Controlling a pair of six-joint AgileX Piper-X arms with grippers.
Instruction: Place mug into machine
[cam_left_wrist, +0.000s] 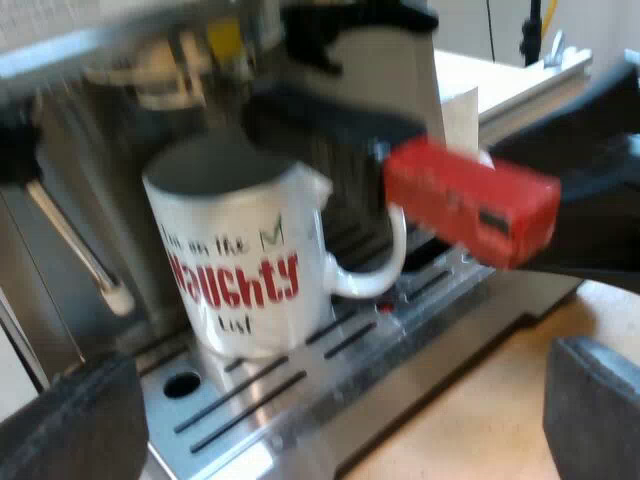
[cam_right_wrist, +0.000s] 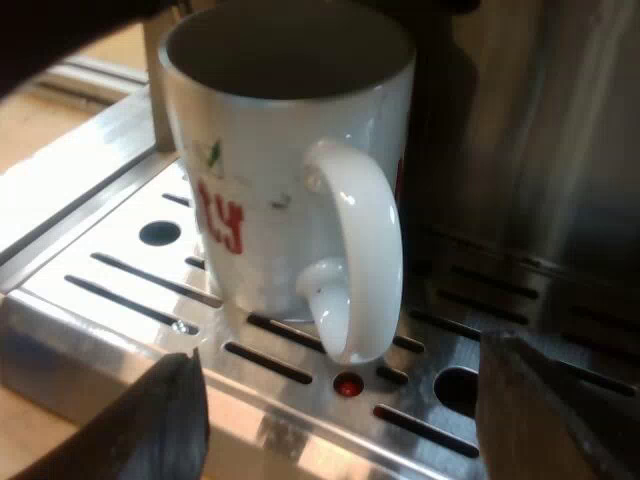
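Mug (cam_left_wrist: 240, 270) upright on machine (cam_left_wrist: 100, 190) drip tray (cam_left_wrist: 300, 400), red handle end (cam_left_wrist: 470, 200) near its rim; left tool (cam_left_wrist: 335, 435) wide, holding nothing. Right wrist view: mug handle (cam_right_wrist: 355, 240) faces right tool (cam_right_wrist: 350, 425), also wide, empty, fingers apart from mug.

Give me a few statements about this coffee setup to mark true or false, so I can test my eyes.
1. The mug stands upright on the machine's slotted drip tray. True.
2. The right gripper is clamped on the mug's handle. False: its fingers are apart, and the handle sits free between them.
3. The mug carries red lettering. True.
4. The metal holder's handle ends in blue. False: the holder's end is red.
5. The left gripper holds the mug. False: it is open and short of the mug.
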